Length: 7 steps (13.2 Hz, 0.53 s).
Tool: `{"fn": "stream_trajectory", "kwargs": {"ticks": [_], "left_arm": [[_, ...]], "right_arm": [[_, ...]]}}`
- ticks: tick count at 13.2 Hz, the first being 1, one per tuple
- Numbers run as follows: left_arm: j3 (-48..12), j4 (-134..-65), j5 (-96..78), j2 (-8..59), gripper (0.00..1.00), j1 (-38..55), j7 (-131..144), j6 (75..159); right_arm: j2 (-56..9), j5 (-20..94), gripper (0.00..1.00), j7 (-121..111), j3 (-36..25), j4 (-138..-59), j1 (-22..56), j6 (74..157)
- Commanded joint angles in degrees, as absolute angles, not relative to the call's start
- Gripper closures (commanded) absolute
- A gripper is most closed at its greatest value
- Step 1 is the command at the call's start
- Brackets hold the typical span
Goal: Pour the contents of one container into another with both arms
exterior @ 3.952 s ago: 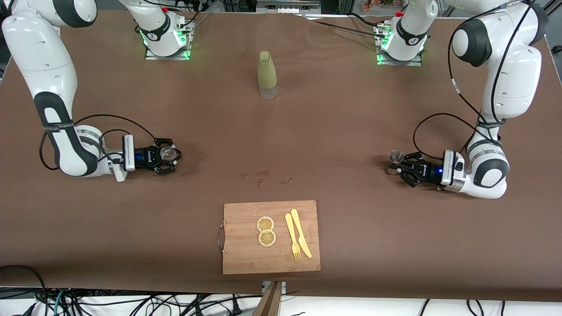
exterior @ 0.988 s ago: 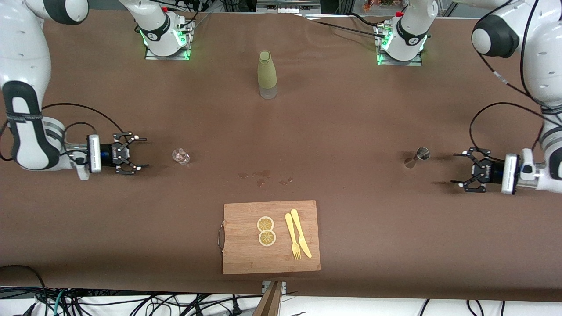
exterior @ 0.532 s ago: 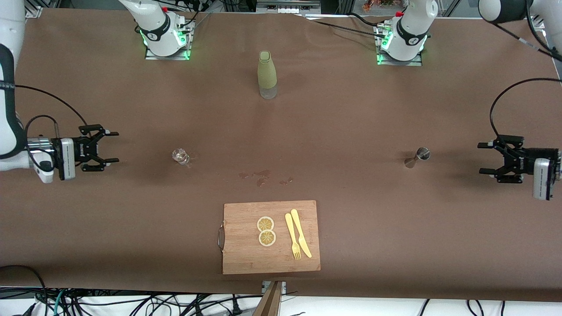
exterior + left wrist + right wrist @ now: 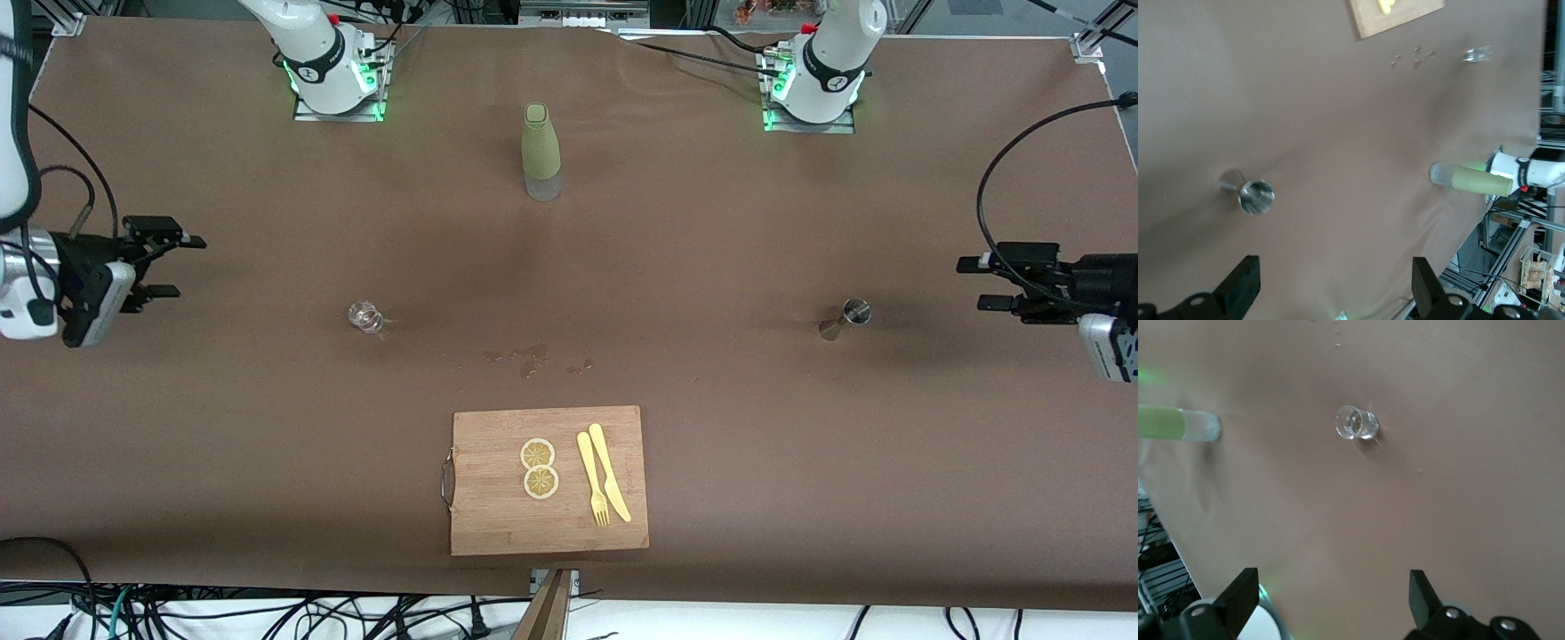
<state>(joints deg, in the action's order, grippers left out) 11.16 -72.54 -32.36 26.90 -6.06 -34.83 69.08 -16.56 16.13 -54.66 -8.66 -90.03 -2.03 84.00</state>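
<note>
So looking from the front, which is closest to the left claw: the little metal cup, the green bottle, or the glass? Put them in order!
From the left claw, open over its own end of the table:
1. Metal cup, standing at the left arm's end of the table.
2. Green bottle, mid-table, between the arm bases.
3. Glass, toward the right arm's end.

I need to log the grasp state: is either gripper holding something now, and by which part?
Nothing is held. The left gripper and right gripper are open and empty; the metal jigger and small glass stand free on the table.
</note>
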Motion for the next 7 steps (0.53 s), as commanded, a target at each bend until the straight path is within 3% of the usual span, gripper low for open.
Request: {"fn": "stream_trajectory", "kwargs": {"ticks": [1,5,7], "left_arm": [[5.1,-75.0,-22.9,21.1,0.0,-4.8,-24.5,70.1],[-2.8,-75.0,-5.6,16.7,0.0,-2.6,-23.5,73.9],[-2.8,-75.0,-4.7,16.0,0.0,-2.5,-22.8,74.5]], "right_arm": [[-10.7,10.5,0.0,-41.1,-8.7,-91.8,0.7,81.4],[-4.9,1.8,0.0,-19.9,-8.6,-93.3,4.3,81.6],[-2.7,-0.3,0.0,-10.3,-8.5,-94.3,4.9,83.5]]}}
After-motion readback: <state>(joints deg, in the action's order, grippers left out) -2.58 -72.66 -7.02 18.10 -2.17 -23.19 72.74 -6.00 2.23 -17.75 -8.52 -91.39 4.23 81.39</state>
